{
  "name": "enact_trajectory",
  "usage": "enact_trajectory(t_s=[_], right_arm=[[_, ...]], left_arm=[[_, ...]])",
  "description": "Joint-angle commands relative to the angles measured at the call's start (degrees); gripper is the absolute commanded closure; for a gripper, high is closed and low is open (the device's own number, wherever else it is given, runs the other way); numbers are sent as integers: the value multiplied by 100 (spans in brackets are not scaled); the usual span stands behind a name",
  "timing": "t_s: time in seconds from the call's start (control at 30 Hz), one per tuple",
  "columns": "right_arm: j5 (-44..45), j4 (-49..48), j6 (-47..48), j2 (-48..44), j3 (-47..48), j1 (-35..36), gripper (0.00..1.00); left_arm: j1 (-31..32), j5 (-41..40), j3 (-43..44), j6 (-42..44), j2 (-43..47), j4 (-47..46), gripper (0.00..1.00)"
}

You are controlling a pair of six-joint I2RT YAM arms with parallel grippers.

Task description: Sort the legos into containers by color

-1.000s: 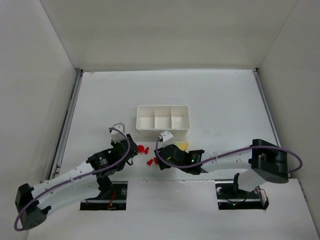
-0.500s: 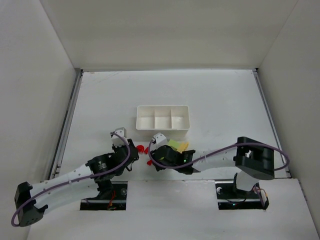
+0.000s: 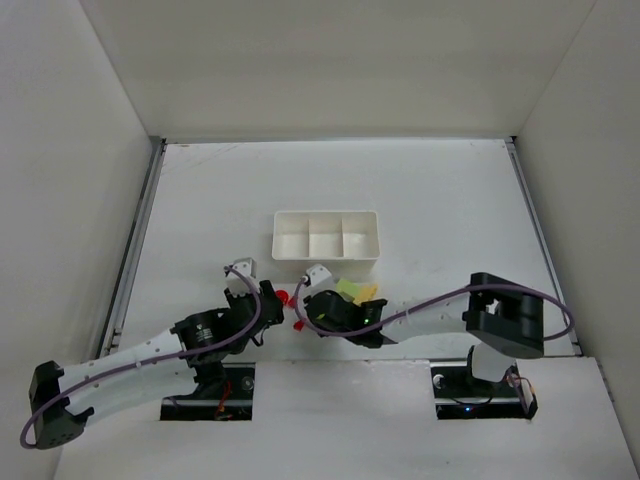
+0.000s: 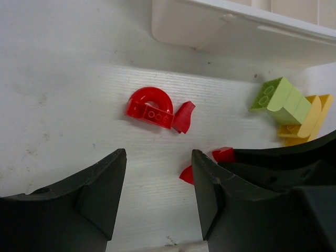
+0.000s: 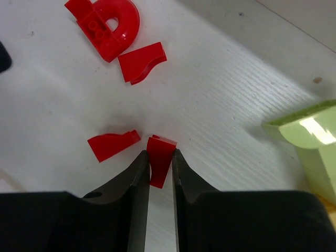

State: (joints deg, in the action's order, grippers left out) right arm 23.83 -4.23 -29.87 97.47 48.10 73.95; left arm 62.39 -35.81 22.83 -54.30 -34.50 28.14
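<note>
Nothing is sorted yet: the three compartments of the white tray (image 3: 300, 257) look bare, and the legos (image 3: 352, 290) lie on the table (image 3: 450, 200) just below it, with the red arch (image 4: 150, 106) and red wedge (image 4: 184, 116) mid-frame in the left wrist view and the light green brick (image 4: 281, 100) and yellow bricks (image 4: 307, 126) at its right edge. The right claw (image 5: 159, 164) is pinching a small red piece (image 5: 160, 148) low in its view, while the left claw (image 4: 157, 176) hangs spread below the arch. Since a second ago the right claw has come down onto the red cluster, and the left claw has edged back.

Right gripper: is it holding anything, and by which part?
Yes: the right gripper pinches a small red lego by its near end; the far end sticks out.
</note>
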Motion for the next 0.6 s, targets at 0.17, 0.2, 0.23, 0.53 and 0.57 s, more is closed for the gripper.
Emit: enact_trajectory(t_s=[0.17,0.2,0.23,0.53,0.57], right_arm=[[17,212,507,-2389,6,-779,81],[-36,229,613,-2460,68,-1034,81],[-54,238,709,-2496,147,-1280,81],[7,159,1141,-1969,683,-2750,79],[16,177,1150,-1925,692,-2837,79]], left_arm=[[699,215,-253,-230,-205,-492,52],[761,215,-253,-195,-311,-624,52],[822,189,-244,-151,-433,-739,52],[1086,215,-68,69,-1629,-1337,51],[1104,224,-59,78,-1743,-1381,51]])
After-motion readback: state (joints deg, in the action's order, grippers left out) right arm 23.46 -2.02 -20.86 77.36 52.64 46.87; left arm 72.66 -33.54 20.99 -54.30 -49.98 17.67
